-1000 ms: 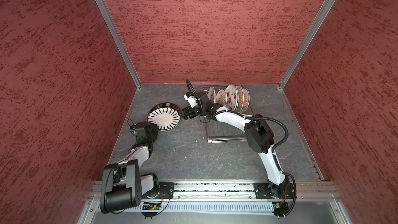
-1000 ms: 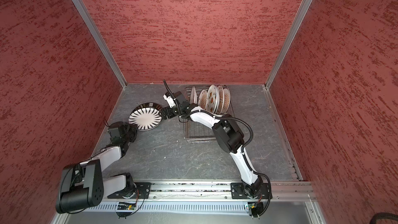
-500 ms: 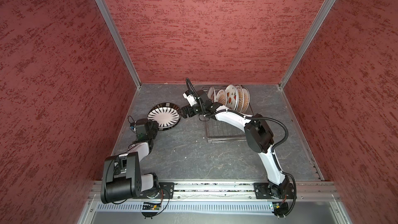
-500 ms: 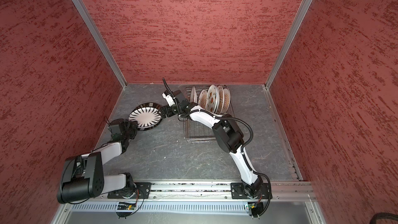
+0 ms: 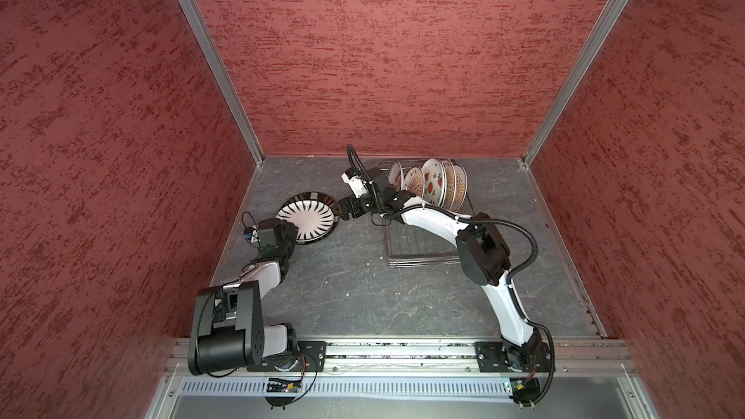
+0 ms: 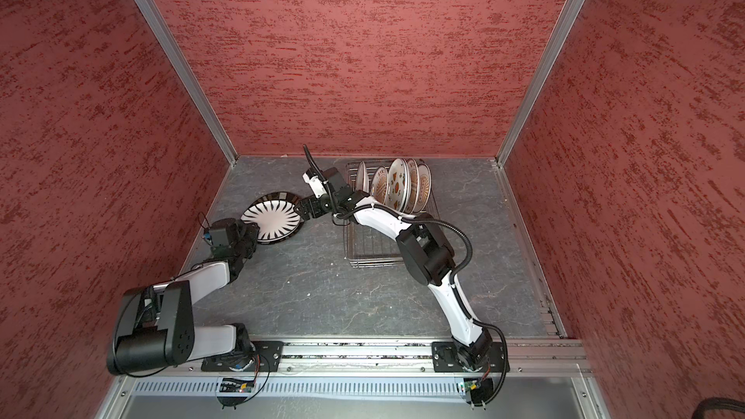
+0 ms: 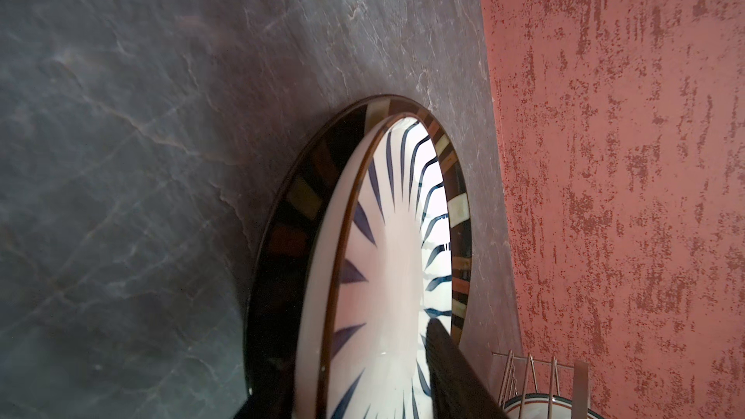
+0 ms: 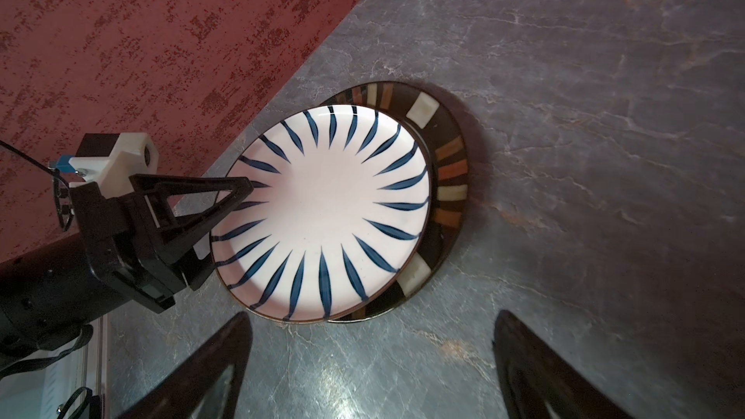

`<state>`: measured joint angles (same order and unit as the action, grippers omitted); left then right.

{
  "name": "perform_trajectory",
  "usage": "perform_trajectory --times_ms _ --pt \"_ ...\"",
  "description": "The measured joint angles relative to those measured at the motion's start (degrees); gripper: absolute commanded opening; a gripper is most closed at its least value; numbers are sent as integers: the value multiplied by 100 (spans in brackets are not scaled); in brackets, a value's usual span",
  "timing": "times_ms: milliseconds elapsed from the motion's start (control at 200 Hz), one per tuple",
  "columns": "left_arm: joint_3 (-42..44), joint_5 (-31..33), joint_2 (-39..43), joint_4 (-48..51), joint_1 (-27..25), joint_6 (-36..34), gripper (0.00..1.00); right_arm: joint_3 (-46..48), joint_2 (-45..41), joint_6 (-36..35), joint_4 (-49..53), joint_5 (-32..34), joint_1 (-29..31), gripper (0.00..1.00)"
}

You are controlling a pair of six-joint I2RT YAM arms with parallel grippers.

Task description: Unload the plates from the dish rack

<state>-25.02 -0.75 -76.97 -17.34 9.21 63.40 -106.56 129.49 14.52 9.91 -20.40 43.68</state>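
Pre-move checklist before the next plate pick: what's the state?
1. Striped plate set down: ok, it lies flat on the dark-rimmed plate, off-centre.
2. Left gripper clear of it: not ok, the jaws are apart but straddle the rim.
3. Right gripper free: ok, open and empty above the table beside the stack.
4. Dish rack emptied: not ok, about five plates stand at its far end.
5. Nearest rack slot reachable: cannot tell, the right arm covers it in both top views.
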Motion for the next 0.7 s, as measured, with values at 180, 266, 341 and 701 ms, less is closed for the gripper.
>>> perform_trajectory --times_ms 180,266,341,701 --pt "-286 254 -448 208 -118 -66 51 0 0 0 28 2 0 94" --pt "-444 326 -636 326 -162 -68 52 0 0 0 46 2 0 94" --pt "-557 387 -739 358 -199 -70 52 0 0 0 70 4 2 94" --pt "-793 881 -863 570 -470 -258 74 0 0 -2 90 15 11 94"
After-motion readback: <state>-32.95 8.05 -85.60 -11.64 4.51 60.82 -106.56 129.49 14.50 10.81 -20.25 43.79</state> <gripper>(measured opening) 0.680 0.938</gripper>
